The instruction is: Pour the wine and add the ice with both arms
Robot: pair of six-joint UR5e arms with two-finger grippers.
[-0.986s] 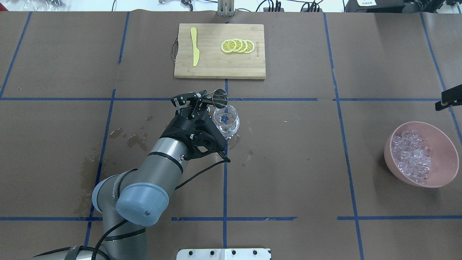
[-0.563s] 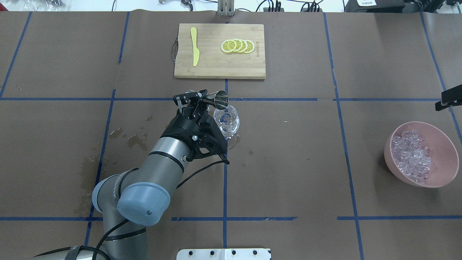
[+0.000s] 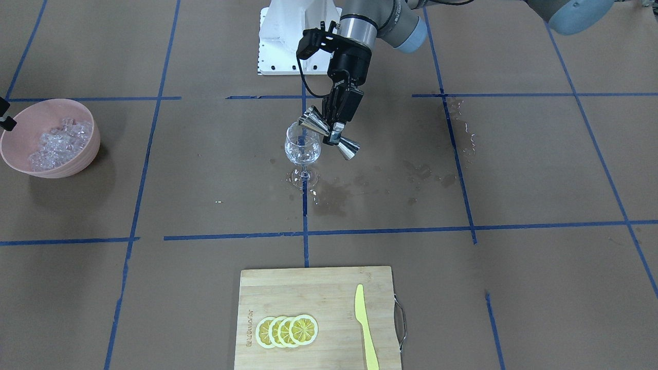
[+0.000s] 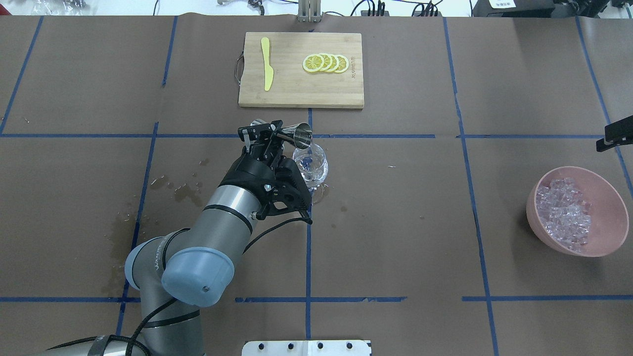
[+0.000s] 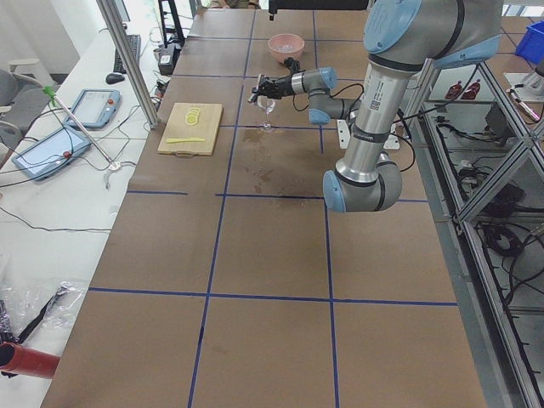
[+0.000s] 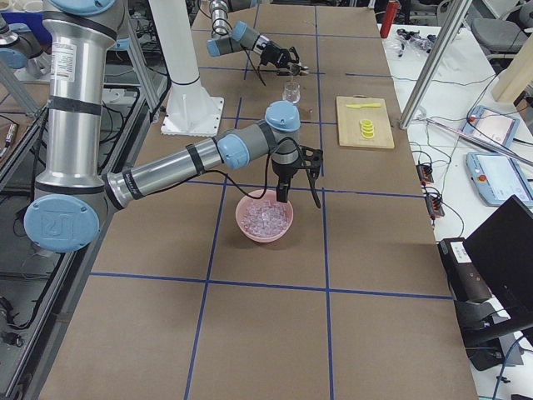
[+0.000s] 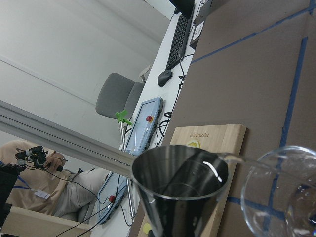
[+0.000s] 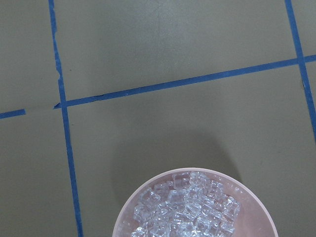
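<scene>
2 arms work over the brown surface (image 4: 395, 222). The left gripper (image 4: 277, 134), just left of centre in the overhead view, is clamped on the waist of 1 metal jigger (image 4: 300, 134), which is tilted with its mouth over the rim of 1 wine glass (image 4: 311, 165). The glass stands upright, with wet patches (image 3: 334, 198) spread beside its foot.

At the right edge of that view sits 1 pink bowl (image 4: 610, 198) holding the ice (image 4: 564, 212), a heap of many small clear cubes. The right gripper (image 6: 300, 198) hangs just above the bowl; its fingers are spread wide open.

At the top centre lies 1 wooden cutting board (image 4: 296, 89) carrying 4 overlapping lemon slices (image 4: 326, 63) and 1 yellow knife (image 4: 267, 64), well apart from the glass.
</scene>
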